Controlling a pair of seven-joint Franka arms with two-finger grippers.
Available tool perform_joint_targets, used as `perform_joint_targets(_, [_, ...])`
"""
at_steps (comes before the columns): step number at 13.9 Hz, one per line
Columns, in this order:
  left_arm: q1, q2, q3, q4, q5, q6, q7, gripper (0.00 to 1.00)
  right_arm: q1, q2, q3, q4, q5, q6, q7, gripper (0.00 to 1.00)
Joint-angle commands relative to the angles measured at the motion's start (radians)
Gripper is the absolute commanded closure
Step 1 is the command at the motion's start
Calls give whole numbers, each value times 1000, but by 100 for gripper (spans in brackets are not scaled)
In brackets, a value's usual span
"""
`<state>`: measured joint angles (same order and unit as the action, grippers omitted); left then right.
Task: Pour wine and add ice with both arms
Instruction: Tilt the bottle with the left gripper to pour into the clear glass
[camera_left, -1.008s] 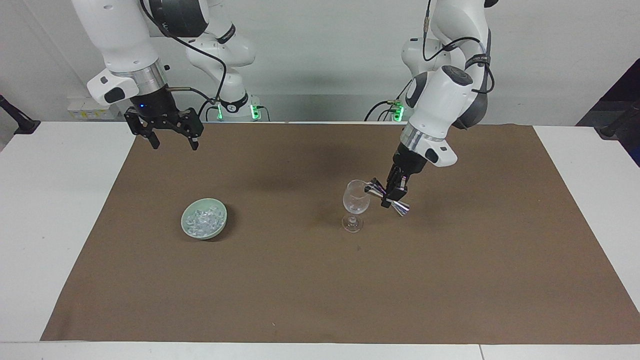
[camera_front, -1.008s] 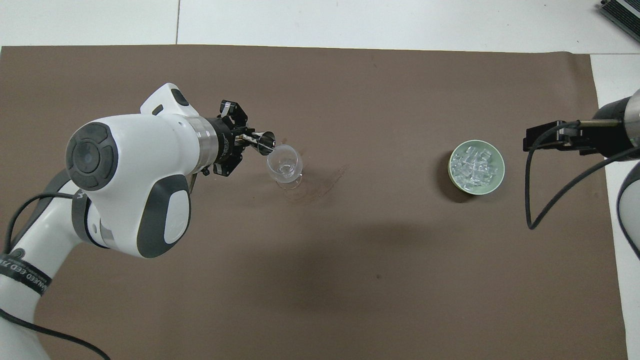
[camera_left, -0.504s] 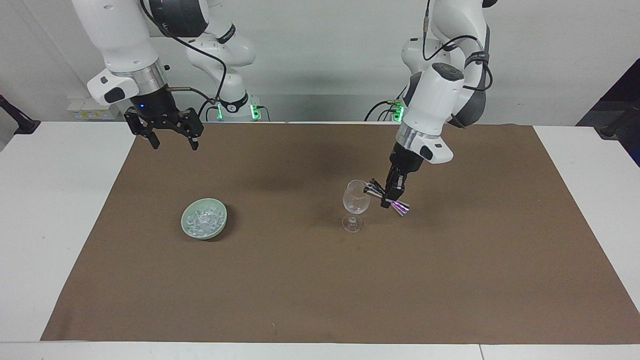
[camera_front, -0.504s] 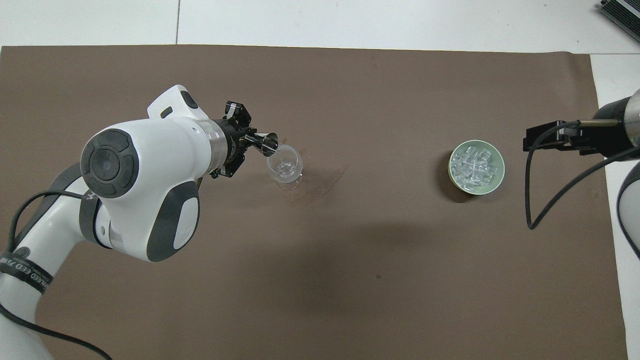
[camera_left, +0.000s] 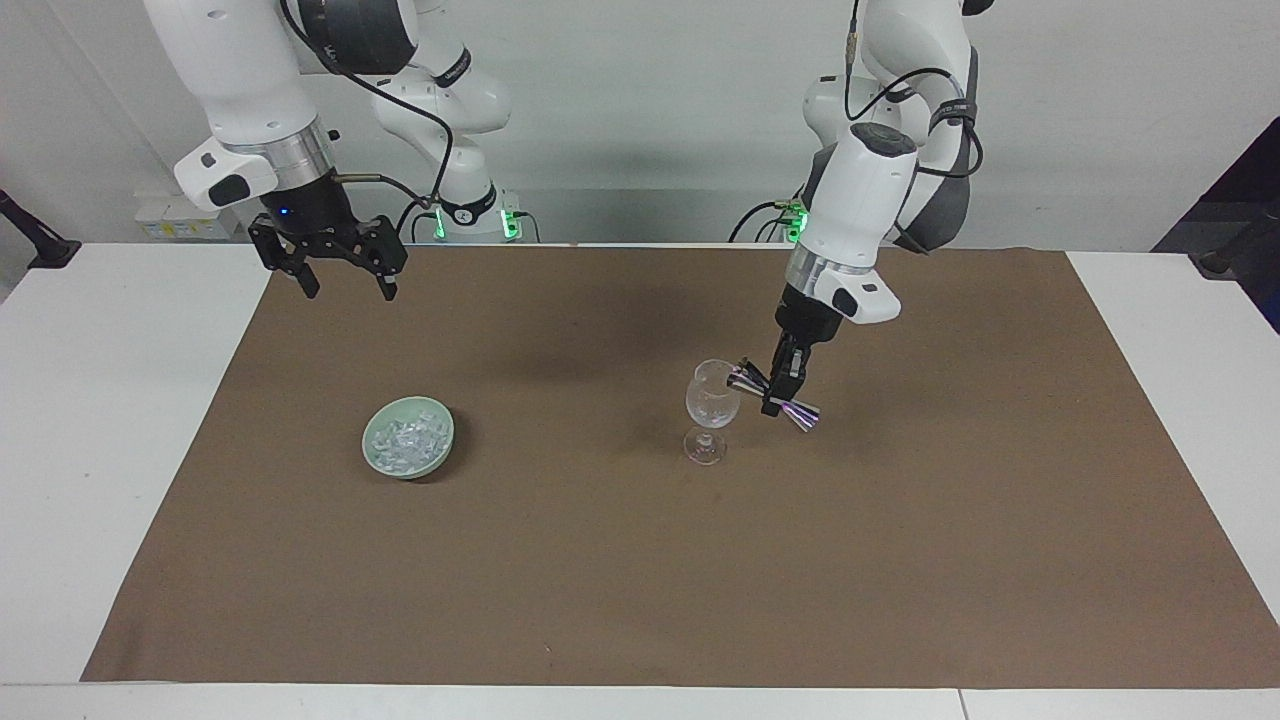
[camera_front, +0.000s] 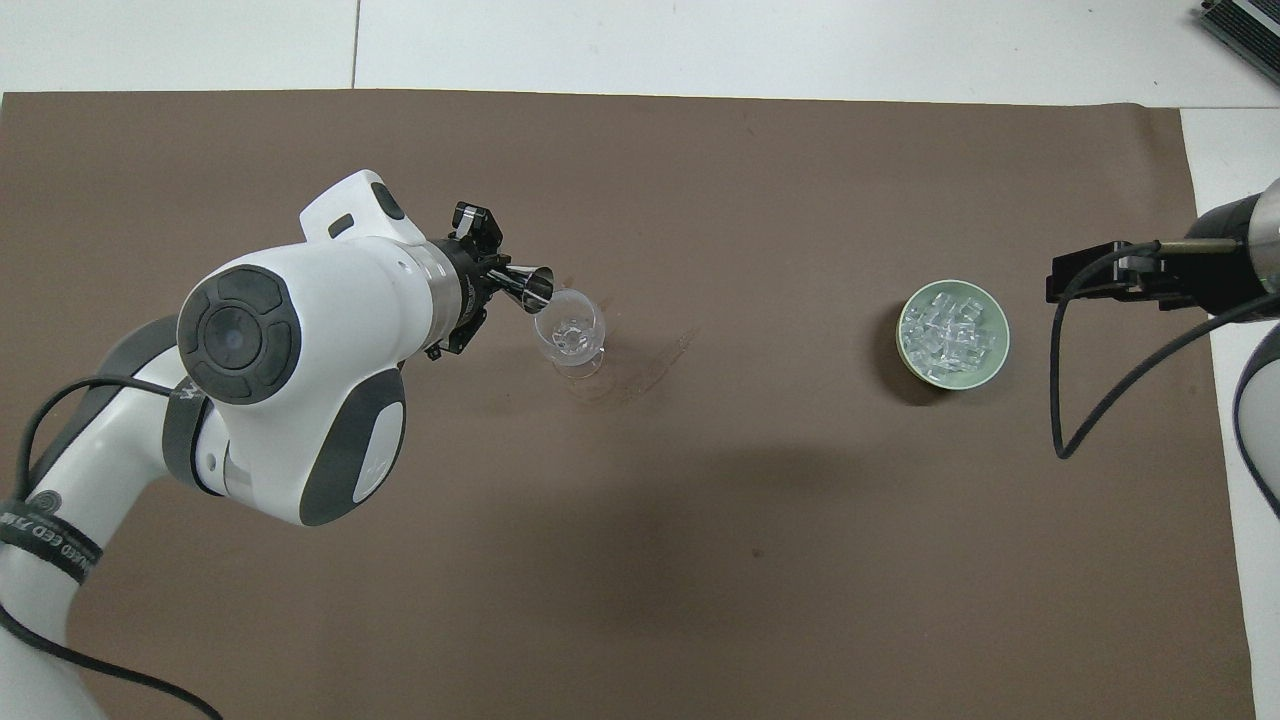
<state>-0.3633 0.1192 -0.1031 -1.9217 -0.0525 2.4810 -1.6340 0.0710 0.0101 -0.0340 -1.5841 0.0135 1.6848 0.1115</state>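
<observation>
White wall at the back, white table below, most of it covered by a brown paper mat.

Near the mat's middle, toward the left arm's end: a clear wine glass, upright on its stem and foot. No coloured liquid to be made out in the bowl; only glints.

Over the glass's rim: left gripper, reaching down from the left arm, fingers clamped together on the narrow waist of a shiny metal double-cone jigger. Jigger tilted, one cone's mouth at the glass's rim, the other cone pointing away toward the left arm's end of the table. Same grip in the overhead view: jigger sticking out of the left gripper, its open mouth just at the edge of the wine glass. Touching the rim or only just beside it: cannot tell.

Well apart from the glass, toward the right arm's end: a pale green dish resting on the mat, filled with ice, a heap of small clear chunks. From above, ice inside the dish, none seen on the mat.

Raised over the mat toward the right arm's end: right gripper, hanging from the right arm, fingers wide apart, holding nothing, waiting. In the overhead view only its black body in sight, beside the dish.
</observation>
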Motion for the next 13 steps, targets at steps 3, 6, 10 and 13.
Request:
perform_joint_targets(3, [-42, -3, 19, 4, 48, 6, -39, 100, -8, -10, 5, -11, 6, -1, 11, 0])
perform_joint_targets(6, [-43, 5, 19, 23, 92, -1, -66, 100, -8, -10, 5, -11, 6, -1, 11, 0])
perform_joint_targets(10, [-43, 7, 19, 26, 123, -2, -67, 100, -8, -10, 5, -11, 6, -1, 11, 0])
perform_joint_targets(13, [-45, 7, 19, 26, 134, -2, -67, 100, -8, -10, 5, -11, 6, -1, 11, 0])
